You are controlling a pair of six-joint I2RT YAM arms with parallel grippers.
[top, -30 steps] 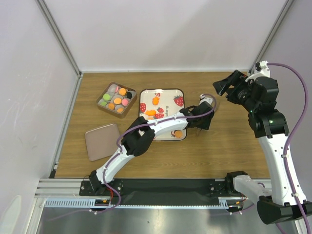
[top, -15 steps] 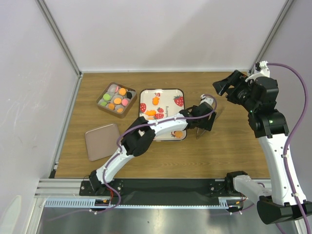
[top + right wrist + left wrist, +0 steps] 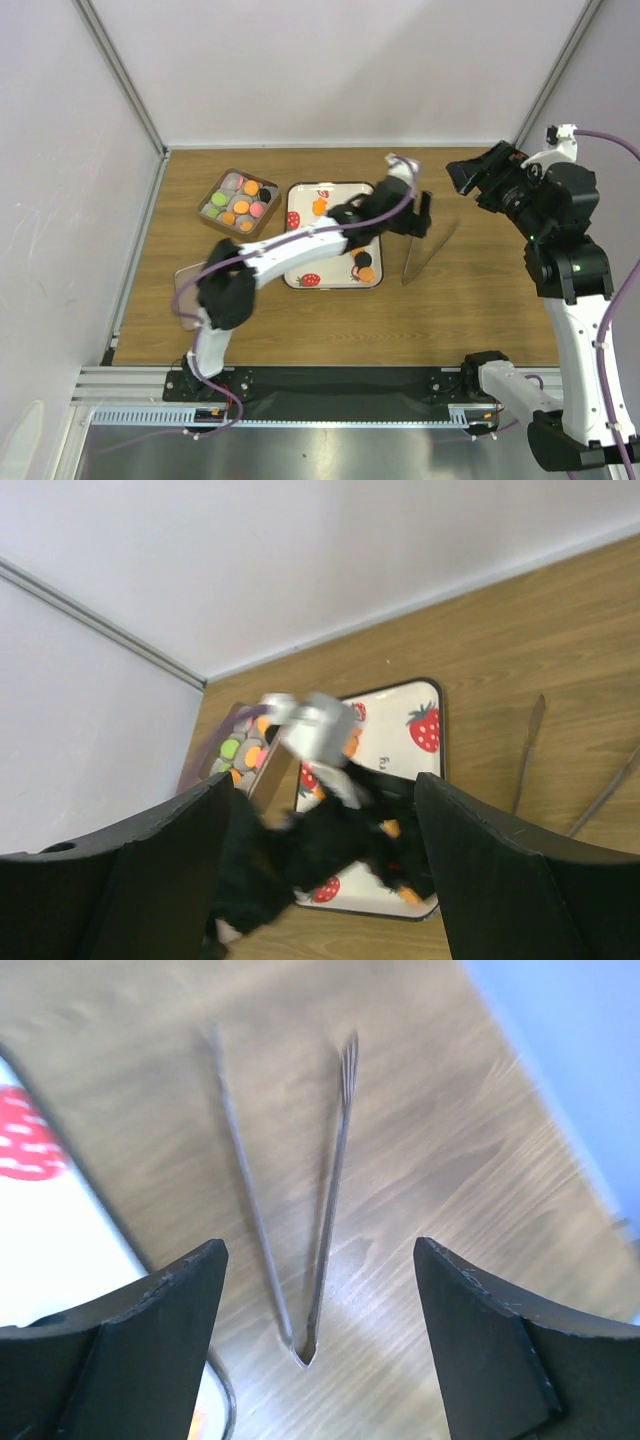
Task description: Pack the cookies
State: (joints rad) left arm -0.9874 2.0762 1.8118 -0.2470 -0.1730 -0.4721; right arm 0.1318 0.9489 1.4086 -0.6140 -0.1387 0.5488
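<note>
Left claw [image 3: 318,1260] spread wide, empty, held above thin metal V-shaped tongs [image 3: 337,1160] laid on wood-grain desk [image 3: 450,1160]. Right claw [image 3: 325,790] spread wide, empty. Round flat cookies [image 3: 242,207] seen in brown box [image 3: 226,229].

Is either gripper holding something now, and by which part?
Nothing is held. The left gripper is open, and the tongs lie free on the table between its fingers in the wrist view. The right gripper is open and empty.
</note>
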